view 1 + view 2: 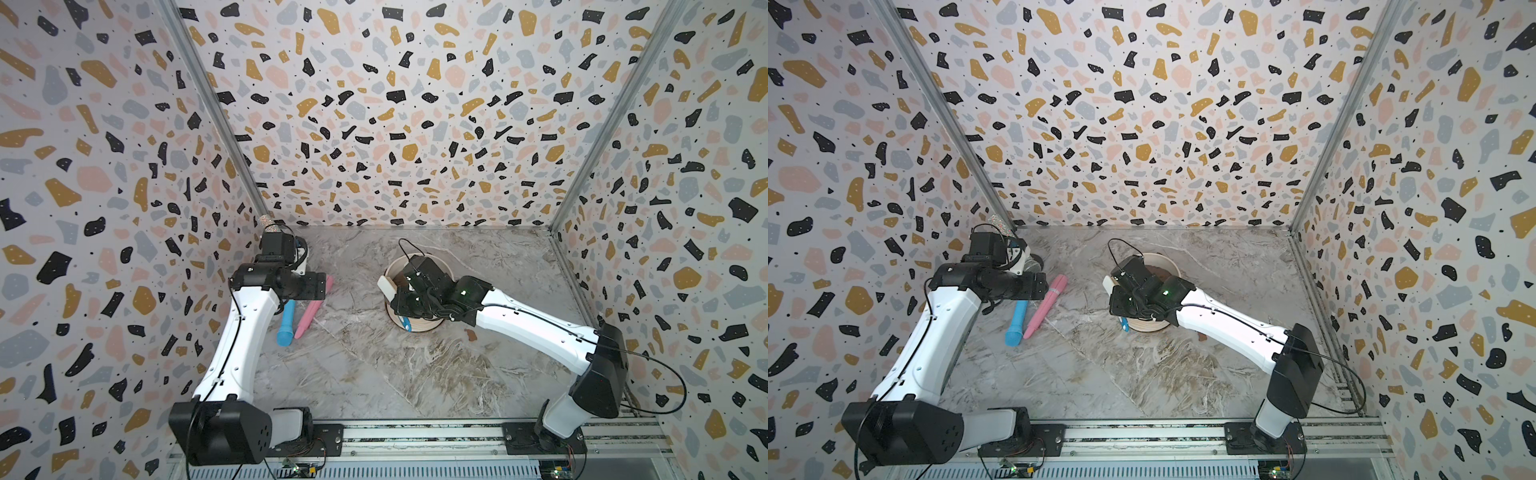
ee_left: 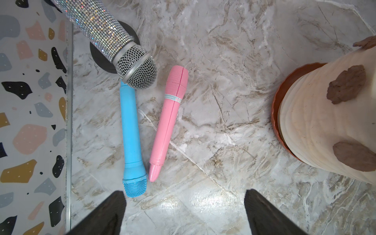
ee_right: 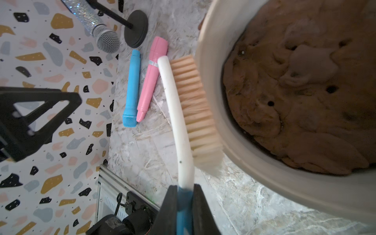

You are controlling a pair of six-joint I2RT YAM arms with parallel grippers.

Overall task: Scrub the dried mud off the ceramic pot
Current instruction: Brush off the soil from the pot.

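The cream ribbed ceramic pot (image 2: 313, 126) stands on a terracotta saucer (image 2: 277, 114). At least three brown blotches of dried mud (image 2: 345, 87) (image 2: 356, 155) cling to its side. In both top views my right arm covers most of the pot (image 1: 419, 325) (image 1: 1148, 325). My right gripper (image 3: 184, 195) is shut on the blue handle end of a white brush (image 3: 181, 126). Its tan bristles (image 3: 195, 101) lie against the outside of the pot rim (image 3: 211, 61). Brown soil (image 3: 295, 91) fills the pot. My left gripper (image 2: 184, 195) is open over bare table, well apart from the pot.
A blue toy microphone (image 2: 132, 130) and a pink one (image 2: 168, 122) lie side by side left of the pot. A glittery silver microphone (image 2: 114, 40) leans on a black stand base (image 3: 136, 28) in the back left corner. A small brown blotch (image 1: 471, 334) lies on the table.
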